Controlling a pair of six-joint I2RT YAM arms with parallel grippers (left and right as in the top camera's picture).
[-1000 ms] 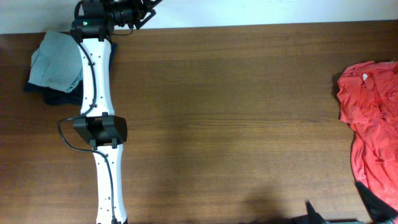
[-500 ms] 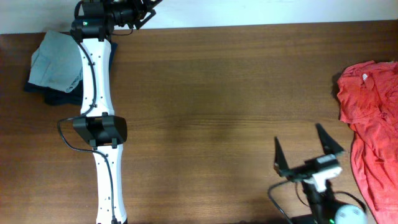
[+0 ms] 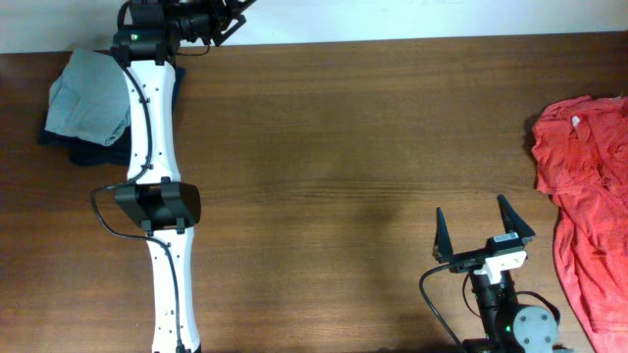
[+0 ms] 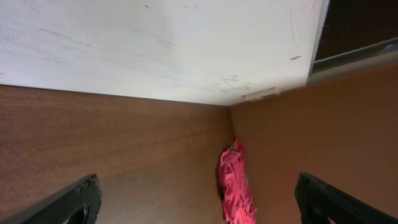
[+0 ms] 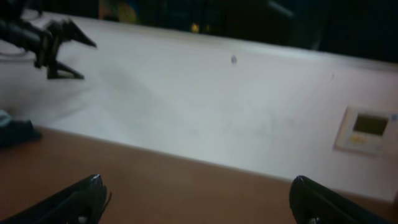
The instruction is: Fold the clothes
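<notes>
At far left, grey-teal T-shirt lies seemingly folded.

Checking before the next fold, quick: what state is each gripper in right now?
Left gripper: open, holding nothing.
Right gripper: open, holding nothing.

I see bare surface ahead and left of my right end effector, red shirt close on its right
</notes>
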